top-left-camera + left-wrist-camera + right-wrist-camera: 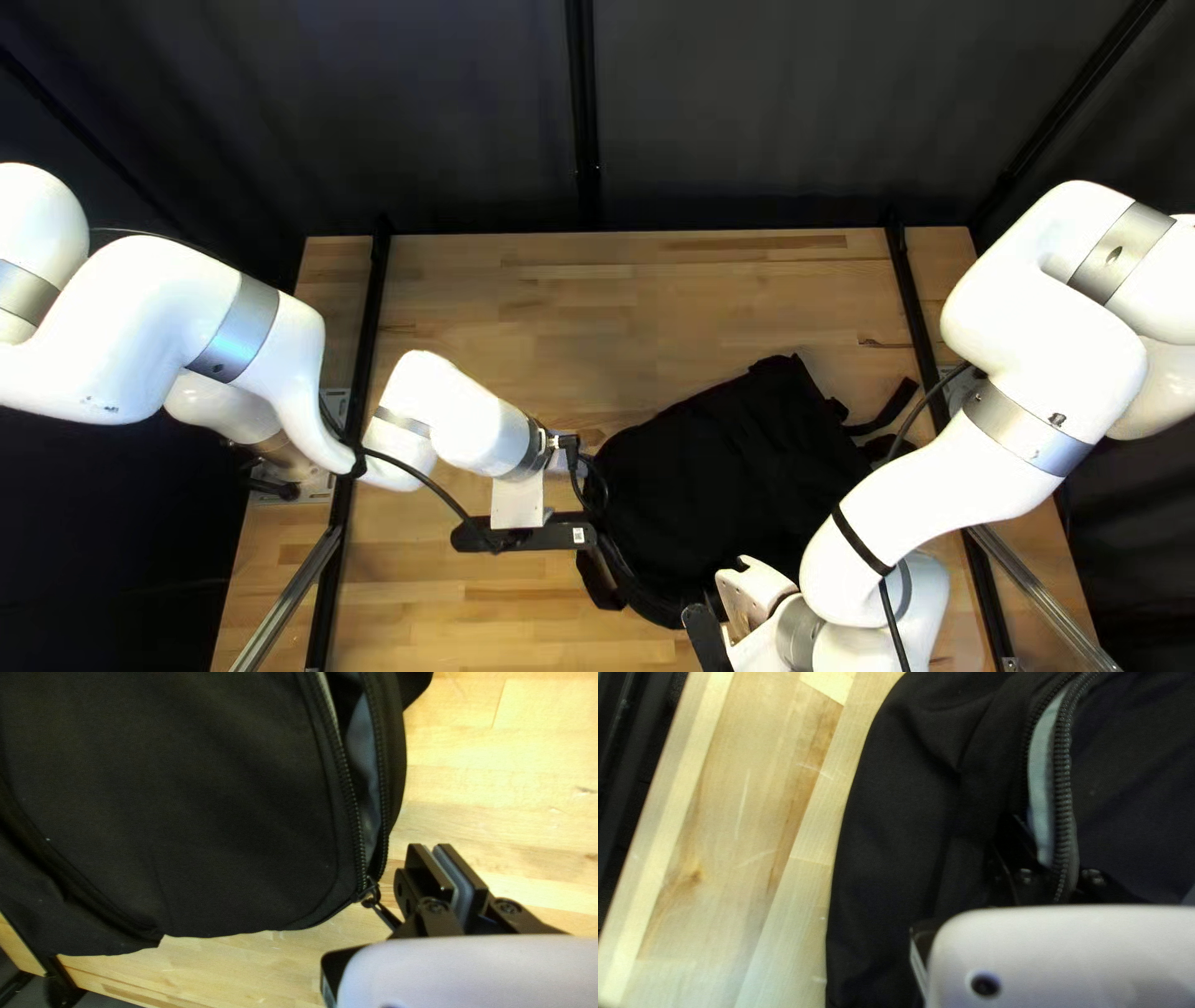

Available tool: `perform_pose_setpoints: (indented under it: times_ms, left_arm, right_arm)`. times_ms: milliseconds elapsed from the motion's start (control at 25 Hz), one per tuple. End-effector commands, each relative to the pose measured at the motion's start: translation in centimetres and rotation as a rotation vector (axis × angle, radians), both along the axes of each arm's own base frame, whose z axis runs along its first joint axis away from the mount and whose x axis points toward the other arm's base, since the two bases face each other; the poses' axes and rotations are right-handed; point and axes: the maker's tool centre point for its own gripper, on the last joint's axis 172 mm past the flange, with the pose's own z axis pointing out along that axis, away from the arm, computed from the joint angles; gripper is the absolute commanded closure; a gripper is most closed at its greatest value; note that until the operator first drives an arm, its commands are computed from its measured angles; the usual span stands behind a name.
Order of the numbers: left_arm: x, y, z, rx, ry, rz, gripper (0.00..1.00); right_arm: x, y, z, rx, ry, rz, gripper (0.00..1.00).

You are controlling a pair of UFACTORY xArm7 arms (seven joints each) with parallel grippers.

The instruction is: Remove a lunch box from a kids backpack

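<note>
A black backpack (735, 473) lies on the table, its main zipper partly undone. My left gripper (523, 535) hangs beside its left edge; my right gripper (710, 637) is at its near edge, fingertips hidden in the top left view. In the left wrist view, the left gripper (443, 871) is shut with nothing held, next to the zipper pull (385, 914) at the corner of the backpack (187, 809). In the right wrist view, the right gripper (1055, 865) is shut on the zippered edge of the backpack (903, 827). Grey-blue material (1041, 790) shows inside; no lunch box is recognisable.
The wooden table (560, 311) extends behind and left of the backpack. A strap (886, 408) sticks out at its right. Black rails (361, 361) run along both table sides, and my right forearm crosses over the near right part.
</note>
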Motion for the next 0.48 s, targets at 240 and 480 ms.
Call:
perform_pose_setpoints:
  times_ms: [240,480]
  left_arm:
    - [1.7,2.4,-0.3,-0.010,-0.074,-0.069,1.00]
    - [2.7,4.6,0.1,-0.016,-0.109,-0.114,1.00]
  right_arm:
    - [-0.5,-0.2,0.3,0.011,0.009,0.025,1.00]
    - [-0.8,-0.5,0.4,0.021,0.013,0.041,1.00]
